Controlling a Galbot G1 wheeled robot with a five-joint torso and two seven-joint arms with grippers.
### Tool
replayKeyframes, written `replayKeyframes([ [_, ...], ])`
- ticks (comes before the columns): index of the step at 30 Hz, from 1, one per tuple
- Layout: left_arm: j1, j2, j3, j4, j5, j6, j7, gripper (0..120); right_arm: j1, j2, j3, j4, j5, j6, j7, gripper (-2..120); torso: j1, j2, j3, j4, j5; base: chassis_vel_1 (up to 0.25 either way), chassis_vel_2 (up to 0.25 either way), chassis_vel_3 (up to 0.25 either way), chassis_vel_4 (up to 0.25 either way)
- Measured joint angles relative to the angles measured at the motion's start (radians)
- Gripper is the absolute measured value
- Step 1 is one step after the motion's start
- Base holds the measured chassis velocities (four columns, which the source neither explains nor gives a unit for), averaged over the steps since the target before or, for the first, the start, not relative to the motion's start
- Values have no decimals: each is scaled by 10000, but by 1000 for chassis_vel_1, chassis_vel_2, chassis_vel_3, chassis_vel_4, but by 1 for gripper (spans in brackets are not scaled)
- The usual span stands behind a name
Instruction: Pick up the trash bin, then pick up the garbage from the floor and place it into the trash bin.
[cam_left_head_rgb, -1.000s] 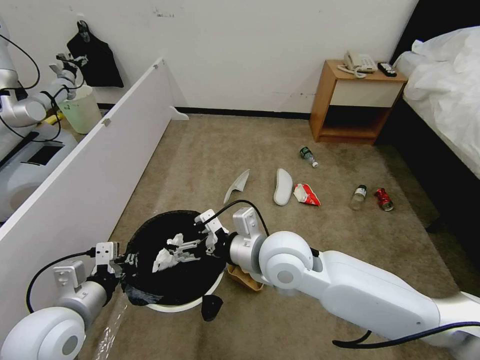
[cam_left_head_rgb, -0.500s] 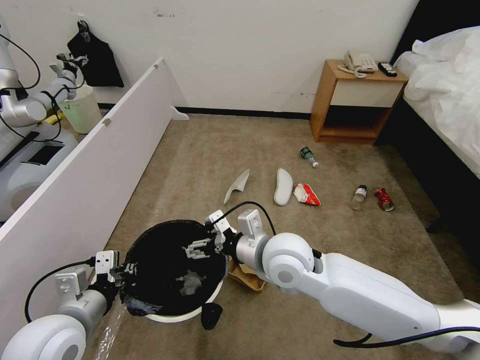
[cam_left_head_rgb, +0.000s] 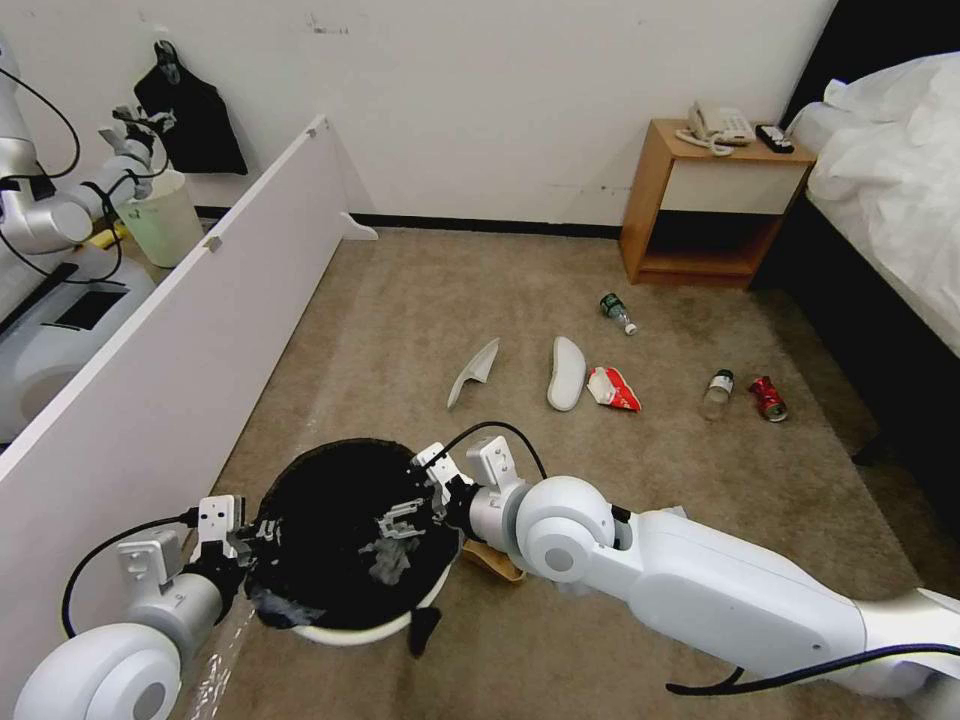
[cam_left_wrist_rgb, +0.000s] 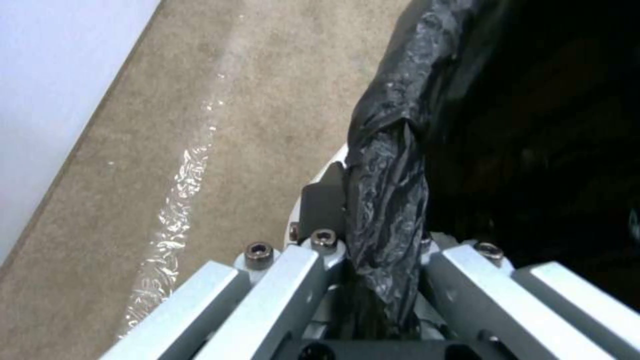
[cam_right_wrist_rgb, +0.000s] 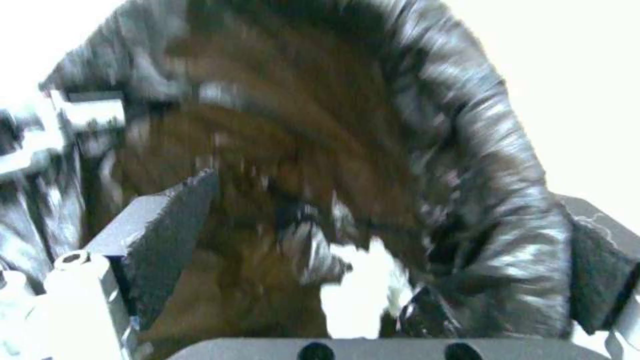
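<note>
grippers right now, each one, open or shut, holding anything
Left gripper: shut on the trash bin at its bag-covered rim.
Right gripper: open above the bin's mouth, holding nothing.

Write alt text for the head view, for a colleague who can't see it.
The left gripper clamps the rim of the trash bin while the right gripper hangs open over its mouth. Beyond on the floor lie two slippers, a wrapper, bottles and a can.

The right hand (cam_left_head_rgb: 400, 520), which held a white tissue over the trash bin (cam_left_head_rgb: 345, 535) a second ago, is now empty with fingers apart; a pale wad, probably that tissue (cam_left_head_rgb: 388, 563), lies inside the black liner; the bin sits slightly lower.
</note>
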Motion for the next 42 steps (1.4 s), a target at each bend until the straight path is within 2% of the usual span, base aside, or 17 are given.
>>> replayKeyframes([
  [4,38,-54,-91,207,265,-64,10,1,-175,-16,932,-54,117,183,76,98,0,0,0,1,2,0,0,0,0],
  [7,47,-70,-100,237,324,-79,13,1,-229,-52,1056,-53,116,202,66,98,0,0,0,1,1,0,0,0,0],
  [8,80,-114,-139,382,630,-152,42,1,-411,-178,1388,-4,95,243,2,99,0,0,0,0,2,0,0,0,0],
  [14,68,-213,-201,747,1141,-270,82,1,-913,-549,2239,210,-132,337,-160,100,0,0,-1,0,2,0,0,0,0],
  [24,-112,-368,-133,1061,1273,-345,80,1,-1600,-1324,3085,457,-817,357,-856,100,0,2,-1,0,1,0,0,0,0],
  [31,-271,-387,-93,1126,1231,-389,202,1,-2072,-1909,2856,98,-2030,178,-1787,100,0,2,-1,0,3,0,0,0,0],
  [34,-348,-361,-53,1173,1188,-389,236,1,-2070,-1982,2649,-94,-2178,-38,-1962,100,0,2,-1,0,1,0,0,0,0],
  [42,-478,-362,-38,1363,1152,-432,372,1,-1524,-1701,1681,-921,-2284,-654,-2486,100,0,2,-1,2,1,0,0,0,0],
])
